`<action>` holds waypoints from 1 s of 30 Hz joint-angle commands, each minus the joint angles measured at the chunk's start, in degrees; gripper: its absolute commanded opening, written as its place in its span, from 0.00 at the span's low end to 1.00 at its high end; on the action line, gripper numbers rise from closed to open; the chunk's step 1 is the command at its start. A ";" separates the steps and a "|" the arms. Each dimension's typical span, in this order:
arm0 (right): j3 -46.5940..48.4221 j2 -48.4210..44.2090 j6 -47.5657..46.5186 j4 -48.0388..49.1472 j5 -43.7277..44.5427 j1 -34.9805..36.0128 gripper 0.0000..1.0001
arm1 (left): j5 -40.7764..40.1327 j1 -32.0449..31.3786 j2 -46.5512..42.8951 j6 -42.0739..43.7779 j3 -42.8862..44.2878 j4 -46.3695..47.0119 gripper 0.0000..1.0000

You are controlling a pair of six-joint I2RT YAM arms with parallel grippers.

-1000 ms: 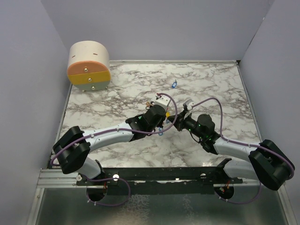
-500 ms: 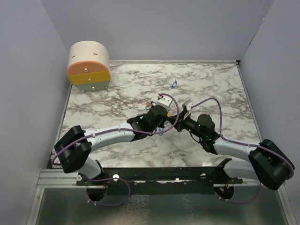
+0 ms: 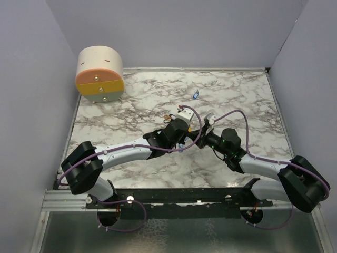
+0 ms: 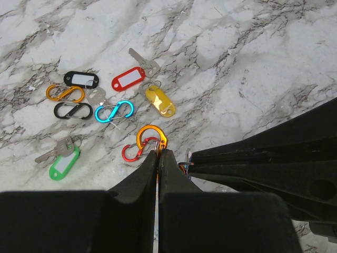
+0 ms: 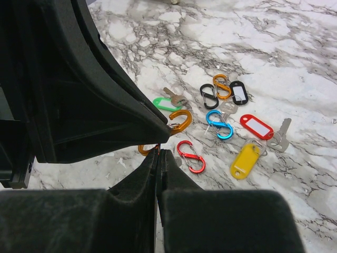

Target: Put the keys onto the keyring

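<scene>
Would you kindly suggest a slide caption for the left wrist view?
Left gripper, jaws shut on an orange clip; coloured keys and S-clips scattered beyond on the marble table.

Keys on red tag [image 4: 128,78], yellow tag [image 4: 160,101], green tag [image 4: 64,164], black tag [image 4: 81,79] lie flat, scattered close together. Orange carabiner keyring [image 4: 151,137] just beside red S-clip [image 4: 136,151]. Small blue tag [image 3: 195,95] well apart, far side.

Top view: high at the near edge, looking down on the marble table [image 3: 237,95]. Wrist views: close, downward, sharing the red tag [image 4: 128,79].
</scene>
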 commanded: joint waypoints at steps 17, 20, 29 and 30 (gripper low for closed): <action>0.42 1.02 -1.38 2.26 -2.96 0.41 0.01 | 1.05 -0.82 0.86 0.94 2.28 1.37 0.00; 0.20 0.89 -1.45 2.60 -3.72 0.41 0.01 | 0.93 -0.80 1.10 1.01 2.42 1.41 0.00; -0.20 1.36 -1.21 2.90 -4.78 0.41 0.01 | -0.14 -0.80 1.13 1.03 2.71 1.39 0.00; -0.28 1.37 -1.11 2.89 -4.90 0.40 0.01 | -0.43 -0.82 0.99 0.99 2.73 1.36 0.00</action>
